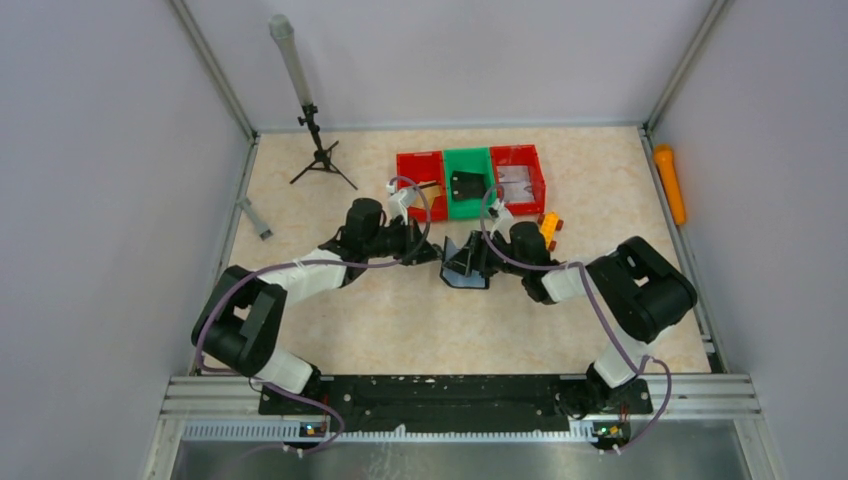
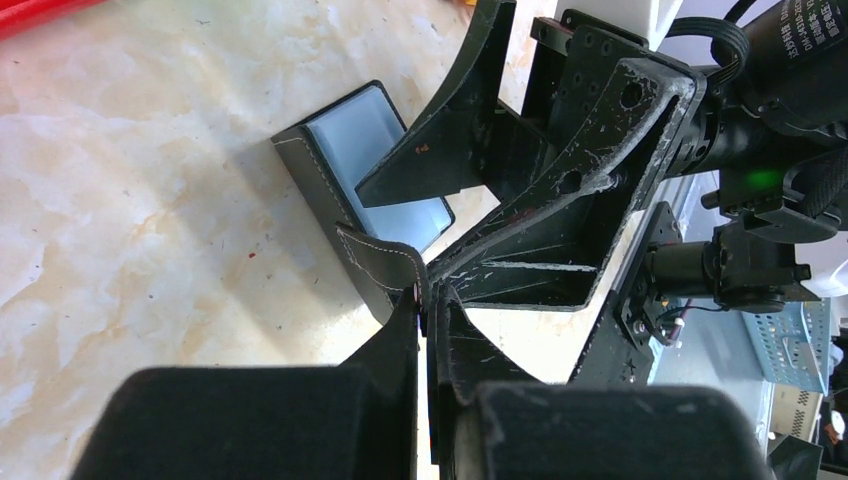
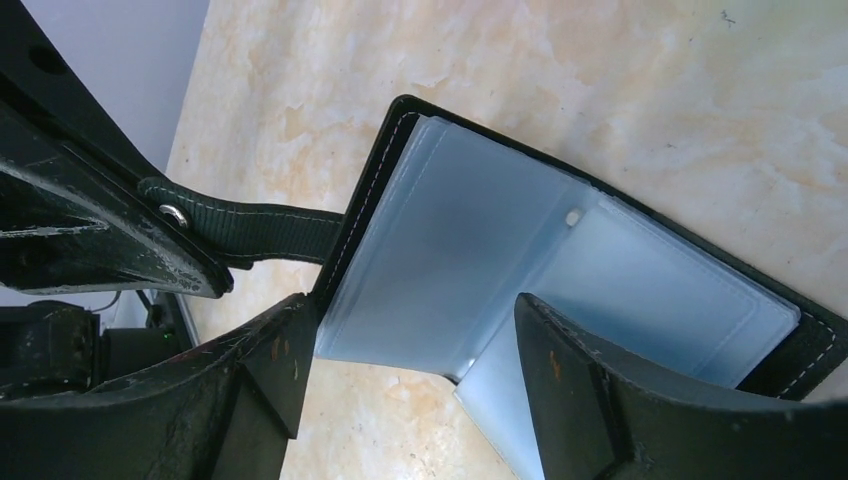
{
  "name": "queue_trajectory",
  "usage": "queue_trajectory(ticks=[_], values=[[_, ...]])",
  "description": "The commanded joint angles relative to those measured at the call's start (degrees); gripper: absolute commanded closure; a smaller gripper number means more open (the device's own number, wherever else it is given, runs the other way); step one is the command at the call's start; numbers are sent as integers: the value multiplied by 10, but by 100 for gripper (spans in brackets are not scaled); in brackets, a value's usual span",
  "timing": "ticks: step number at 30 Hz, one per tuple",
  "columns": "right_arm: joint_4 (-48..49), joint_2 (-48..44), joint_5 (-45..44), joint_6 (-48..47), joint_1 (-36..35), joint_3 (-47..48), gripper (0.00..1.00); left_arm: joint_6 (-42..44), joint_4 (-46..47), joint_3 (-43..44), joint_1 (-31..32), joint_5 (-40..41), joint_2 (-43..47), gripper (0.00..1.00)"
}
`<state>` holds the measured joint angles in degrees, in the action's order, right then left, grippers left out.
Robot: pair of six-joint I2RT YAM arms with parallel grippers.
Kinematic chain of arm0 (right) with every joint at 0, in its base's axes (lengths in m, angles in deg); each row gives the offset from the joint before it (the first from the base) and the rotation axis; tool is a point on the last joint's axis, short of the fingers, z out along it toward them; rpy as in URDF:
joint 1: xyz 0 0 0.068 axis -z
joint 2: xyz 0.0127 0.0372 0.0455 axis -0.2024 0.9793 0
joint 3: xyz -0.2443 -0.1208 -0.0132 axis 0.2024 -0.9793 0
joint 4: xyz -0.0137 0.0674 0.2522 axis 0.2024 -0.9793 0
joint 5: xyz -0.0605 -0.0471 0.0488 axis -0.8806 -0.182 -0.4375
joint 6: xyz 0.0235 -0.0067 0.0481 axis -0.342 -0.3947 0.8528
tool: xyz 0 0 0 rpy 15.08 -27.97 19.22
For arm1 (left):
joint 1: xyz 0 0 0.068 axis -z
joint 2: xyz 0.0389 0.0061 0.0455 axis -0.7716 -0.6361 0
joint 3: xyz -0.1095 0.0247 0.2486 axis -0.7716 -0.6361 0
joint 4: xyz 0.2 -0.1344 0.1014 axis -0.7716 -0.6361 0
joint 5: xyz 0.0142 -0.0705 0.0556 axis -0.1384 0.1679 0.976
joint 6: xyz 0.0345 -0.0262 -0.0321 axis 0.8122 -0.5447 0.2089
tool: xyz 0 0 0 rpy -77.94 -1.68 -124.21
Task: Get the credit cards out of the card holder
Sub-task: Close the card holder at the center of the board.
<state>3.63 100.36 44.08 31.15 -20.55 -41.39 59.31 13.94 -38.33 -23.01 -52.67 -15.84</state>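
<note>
1. The left arm (image 1: pixel 300 275) and the right arm (image 1: pixel 650 290) are built of bulky black joint housings joined by white link sections.
2. A thin purple-grey cable (image 1: pixel 603 322) loops along each arm.
3. The left gripper (image 2: pixel 428 300) and the right gripper (image 3: pixel 415 310) have matte black angular fingers, their edges scratched pale.
4. A black perforated bracket (image 2: pixel 590 90), a green indicator light (image 2: pixel 765 180) and white lettering (image 2: pixel 822 22) mark the right wrist.

Left hand (image 2: pixel 425 312) tight on card holder (image 2: pixel 318 172) tab (image 2: pixel 385 262)

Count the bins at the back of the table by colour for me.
Red bins: 2
Green bin: 1
Total: 3
</note>
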Motion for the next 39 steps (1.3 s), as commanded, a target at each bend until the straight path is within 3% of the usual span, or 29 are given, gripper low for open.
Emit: queue_trajectory(ticks=[1, 4, 11, 19, 23, 29, 37, 39], values=[[11, 6, -7, -2, -6, 27, 32, -4, 30, 11, 2, -17, -3, 100], [-44, 16, -21, -17, -6, 48, 50, -2, 30, 8, 2, -12, 5, 100], [-95, -4, -77, -36, -6, 50, 76, 4, 24, 2, 3, 7, 24, 100], [-140, -20, -121, -50, -5, 57, 81, 15, 5, 5, 2, 19, 30, 100], [-131, -36, -124, -56, -6, 50, 77, 21, -30, 22, 2, 36, 12, 100], [-126, -95, -172, -67, -5, 20, 37, 31, -107, 64, 3, 70, -30, 100], [-209, -118, -272, -80, 11, 38, 33, 43, -143, 77, 1, 92, -36, 100], [-225, -112, -275, -74, 25, 44, 27, 46, -157, 81, -1, 110, -35, 100]])
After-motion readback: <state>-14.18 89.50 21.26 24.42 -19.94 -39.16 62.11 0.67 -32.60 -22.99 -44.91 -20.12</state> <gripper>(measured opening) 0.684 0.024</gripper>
